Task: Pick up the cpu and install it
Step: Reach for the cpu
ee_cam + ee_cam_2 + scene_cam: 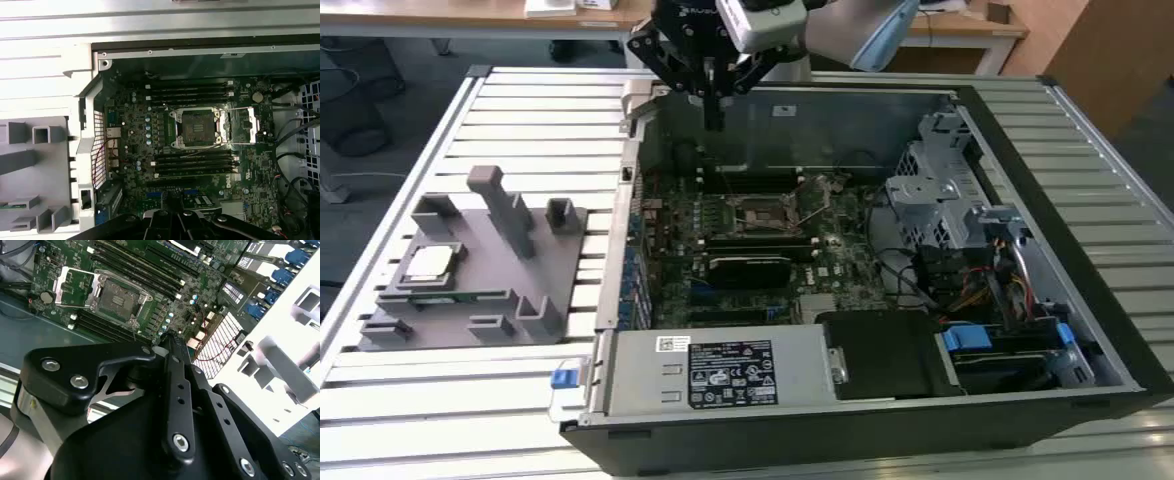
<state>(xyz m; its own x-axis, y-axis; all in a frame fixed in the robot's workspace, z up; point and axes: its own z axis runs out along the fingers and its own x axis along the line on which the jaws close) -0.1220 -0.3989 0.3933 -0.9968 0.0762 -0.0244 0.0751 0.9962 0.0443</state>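
Gripper (714, 124) hung over the motherboard in the open computer case (881, 440), fingers pressed together with nothing between them. Well apart from it, the cpu (430, 262) lay flat on the grey holder (558, 275) at the exterior view's left; the motherboard socket (196, 127) stood open and bare
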